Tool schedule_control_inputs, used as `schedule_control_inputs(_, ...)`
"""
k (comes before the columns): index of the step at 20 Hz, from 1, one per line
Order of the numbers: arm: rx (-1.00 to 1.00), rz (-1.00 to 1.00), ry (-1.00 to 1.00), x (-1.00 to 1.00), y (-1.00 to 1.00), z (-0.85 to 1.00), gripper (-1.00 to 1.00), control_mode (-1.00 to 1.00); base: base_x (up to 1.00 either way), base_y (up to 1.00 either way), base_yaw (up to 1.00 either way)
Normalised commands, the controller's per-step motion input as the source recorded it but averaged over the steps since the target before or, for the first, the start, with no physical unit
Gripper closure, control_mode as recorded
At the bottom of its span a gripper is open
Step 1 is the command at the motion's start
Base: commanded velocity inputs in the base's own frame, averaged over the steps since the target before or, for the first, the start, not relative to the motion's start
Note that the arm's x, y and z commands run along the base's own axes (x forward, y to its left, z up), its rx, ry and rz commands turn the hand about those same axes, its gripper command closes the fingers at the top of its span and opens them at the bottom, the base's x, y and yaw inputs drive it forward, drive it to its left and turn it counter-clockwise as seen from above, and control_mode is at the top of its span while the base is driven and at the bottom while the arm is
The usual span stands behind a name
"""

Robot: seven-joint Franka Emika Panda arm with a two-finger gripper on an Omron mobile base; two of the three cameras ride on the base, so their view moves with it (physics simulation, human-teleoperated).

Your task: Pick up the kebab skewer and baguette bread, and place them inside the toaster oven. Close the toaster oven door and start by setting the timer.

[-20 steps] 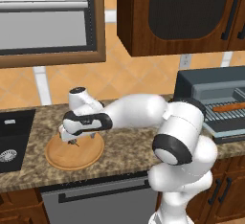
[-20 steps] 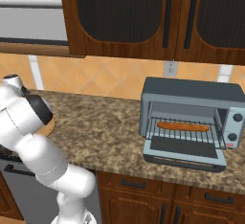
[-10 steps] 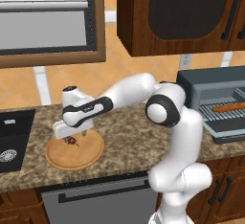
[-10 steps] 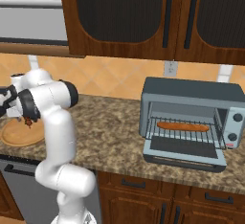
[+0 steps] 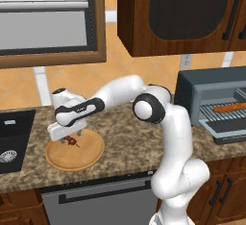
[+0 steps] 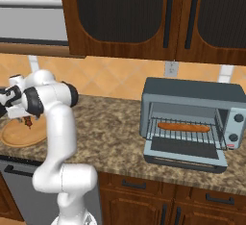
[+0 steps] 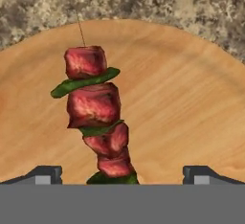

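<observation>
The thin wooden kebab skewer (image 7: pixel 95 117), threaded with red-brown meat chunks and green slices, is lying left of centre on the round wooden board (image 7: pixel 182 103). The two-finger gripper (image 7: pixel 122 174) is standing fully open at the frame bottom, gripping nothing.

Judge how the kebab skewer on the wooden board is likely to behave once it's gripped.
The kebab skewer is probably light: small meat chunks on a thin stick. The chunks look uneven, so it may pivot between the fingertips. Lying flat on the board, it seems unlikely to roll.
</observation>
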Motion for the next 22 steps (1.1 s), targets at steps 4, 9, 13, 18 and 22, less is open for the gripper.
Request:
schedule_control_inputs(4, 0.0, 0.03, 0.0, 0.07, -0.11, -0.33, -1.0, -1.0, 0.0, 0.0, 0.0)
schedule_control_inputs(9, 0.0, 0.02, 0.0, -0.11, -0.23, -0.36, -1.0, -1.0, 0.0, 0.0, 0.0)
schedule_control_inputs(13, 0.01, 0.01, 0.0, -0.03, -0.28, -0.16, 1.0, -1.0, 0.0, 0.0, 0.0)
schedule_control_inputs(18, 0.03, 0.01, 0.0, -0.27, -0.62, -0.07, 1.0, -1.0, 0.0, 0.0, 0.0)
schedule_control_inputs(22, 0.06, 0.12, -0.02, -0.56, -0.96, 0.04, 1.0, -1.0, 0.0, 0.0, 0.0)
